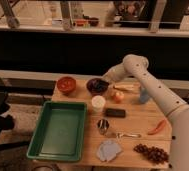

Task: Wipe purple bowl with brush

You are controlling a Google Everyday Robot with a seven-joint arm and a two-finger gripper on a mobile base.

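The claw (106, 81) is positioned at the right rim of the purple bowl (93, 86), which lies directly beneath and to its left, presumably for wiping. Claw state cannot be told. The brush cannot be made out; it is judged to be carried at the claw.

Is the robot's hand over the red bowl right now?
No, the gripper is at the rim of the purple bowl, while the red-orange bowl sits apart beside it.
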